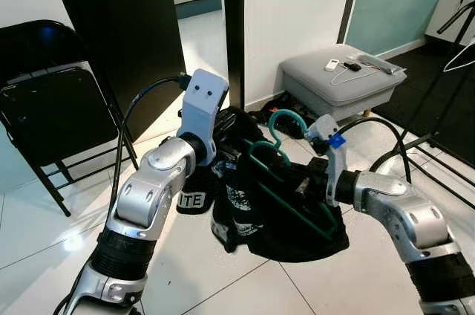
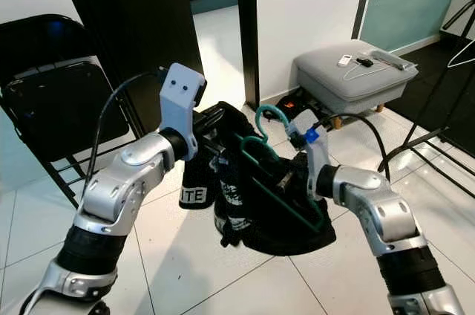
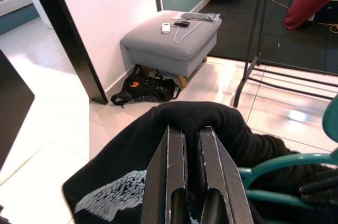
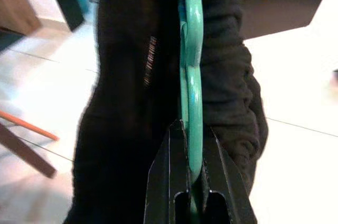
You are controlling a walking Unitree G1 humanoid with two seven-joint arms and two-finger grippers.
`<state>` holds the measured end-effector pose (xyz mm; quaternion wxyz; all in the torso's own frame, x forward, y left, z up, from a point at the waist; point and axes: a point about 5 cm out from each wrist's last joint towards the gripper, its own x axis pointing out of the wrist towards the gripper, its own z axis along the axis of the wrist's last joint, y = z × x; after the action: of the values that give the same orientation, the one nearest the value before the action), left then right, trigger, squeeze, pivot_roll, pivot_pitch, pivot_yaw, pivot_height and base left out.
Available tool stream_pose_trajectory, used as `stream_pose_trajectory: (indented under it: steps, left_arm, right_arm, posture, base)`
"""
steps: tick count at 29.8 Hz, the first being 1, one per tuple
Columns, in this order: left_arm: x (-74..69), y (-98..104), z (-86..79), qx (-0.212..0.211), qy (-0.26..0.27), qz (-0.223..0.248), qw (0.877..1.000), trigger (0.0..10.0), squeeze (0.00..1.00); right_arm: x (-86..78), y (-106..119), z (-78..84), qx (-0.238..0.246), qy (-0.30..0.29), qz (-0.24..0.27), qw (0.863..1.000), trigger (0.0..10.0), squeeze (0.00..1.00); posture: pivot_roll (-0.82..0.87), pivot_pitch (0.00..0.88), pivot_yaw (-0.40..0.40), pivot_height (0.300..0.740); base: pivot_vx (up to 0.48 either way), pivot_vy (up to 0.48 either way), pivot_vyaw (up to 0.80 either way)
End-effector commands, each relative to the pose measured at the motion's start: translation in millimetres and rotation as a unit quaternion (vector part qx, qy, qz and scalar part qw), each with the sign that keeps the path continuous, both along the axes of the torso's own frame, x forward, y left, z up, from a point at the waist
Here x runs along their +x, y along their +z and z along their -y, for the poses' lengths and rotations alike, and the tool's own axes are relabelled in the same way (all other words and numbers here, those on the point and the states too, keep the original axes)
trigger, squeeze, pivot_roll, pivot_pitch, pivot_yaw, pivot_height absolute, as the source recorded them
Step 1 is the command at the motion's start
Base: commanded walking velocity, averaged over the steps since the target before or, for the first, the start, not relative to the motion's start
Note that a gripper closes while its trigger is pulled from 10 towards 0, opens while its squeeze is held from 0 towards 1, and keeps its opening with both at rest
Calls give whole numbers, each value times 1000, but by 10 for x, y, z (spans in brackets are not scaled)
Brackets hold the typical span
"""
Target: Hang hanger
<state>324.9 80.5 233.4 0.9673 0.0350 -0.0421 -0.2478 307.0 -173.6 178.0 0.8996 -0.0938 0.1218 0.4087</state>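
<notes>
Arms: silver shells, black ribbed cuffs, black cables.
Left gripper (image 3: 193, 145): long black fingers.
Right gripper (image 4: 193, 145): black fingers; wrist wore blue tag.

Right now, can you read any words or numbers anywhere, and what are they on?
"ITE" in black letters on a white patch on the black shirt; the start of the word is hidden in a fold.
A white print on the same shirt, beside those letters, is too crumpled to read.
Nothing else has readable writing.

hanger (image 1: 286, 181) partly under black garment (image 1: 245, 211)
</notes>
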Motion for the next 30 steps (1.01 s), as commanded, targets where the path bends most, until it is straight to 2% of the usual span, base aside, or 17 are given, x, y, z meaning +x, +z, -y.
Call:
stream_pose_trajectory:
  steps: [1, 4, 8, 11, 12, 15, 16, 19, 28, 29, 30]
  left_arm:
    - [14, 69, -61, -4, 13, 18, 1000, 0, 0]
    - [28, 58, -111, -1, 21, 18, 1000, 0, 0]
    - [51, 52, -181, 4, 33, 19, 999, 0, 0]
    - [138, 56, -439, 29, 74, 25, 997, 0, 0]
    - [138, 56, -439, 29, 74, 25, 997, 0, 0]
    - [218, 100, -742, 58, 117, 34, 991, 0, 0]
    - [218, 100, -742, 58, 117, 34, 991, 0, 0]
    - [240, 161, -891, 68, 134, 42, 988, 0, 0]
    - [239, 162, -814, 63, 122, 46, 989, 0, 0]
    - [225, 140, -730, 62, 103, 49, 992, 4980, 0]
    - [197, 126, -616, 53, 78, 52, 994, 7647, 0]
  right_arm:
    - [-4, -49, -4, -15, 1, 1, 1000, 10000, 0]
    - [14, -27, 117, -29, -20, 8, 999, 10000, 0]
    - [10, -7, 165, -35, -24, 10, 999, 10000, 0]
    - [-52, -3, 211, -43, -14, 10, 999, 10000, 0]
    - [-52, -3, 211, -43, -14, 10, 999, 10000, 0]
    - [-120, -41, 240, -51, 0, 2, 999, 10000, 0]
    - [-120, -41, 240, -51, 0, 2, 999, 10000, 0]
    - [-142, -58, 252, -49, -1, 2, 999, 10000, 0]
    - [-85, -33, 279, -44, -22, 12, 999, 10000, 0]
    - [-75, -9, 278, -40, -25, 17, 999, 10000, 0]
    - [-52, 13, 282, -35, -33, 23, 999, 10000, 0]
  posture:
    - [-85, 7, 39, 740]
    - [-87, 7, 39, 740]
    - [-91, 7, 39, 740]
    - [-101, 9, 40, 740]
    - [-101, 9, 40, 740]
    - [-102, 9, 39, 740]
    - [-102, 9, 39, 740]
    - [-102, 2, 45, 740]
    - [-102, 0, 44, 740]
    - [-104, 0, 41, 740]
    - [-103, 2, 40, 740]
  base:
    - [0, 0, 0]
    - [0, 0, 0]
    - [0, 0, 0]
    - [0, 0, 0]
    - [0, 0, 0]
    - [0, 0, 0]
    - [0, 0, 0]
    - [0, 0, 0]
    - [0, 0, 0]
    - [0, 0, 0]
    - [0, 0, 0]
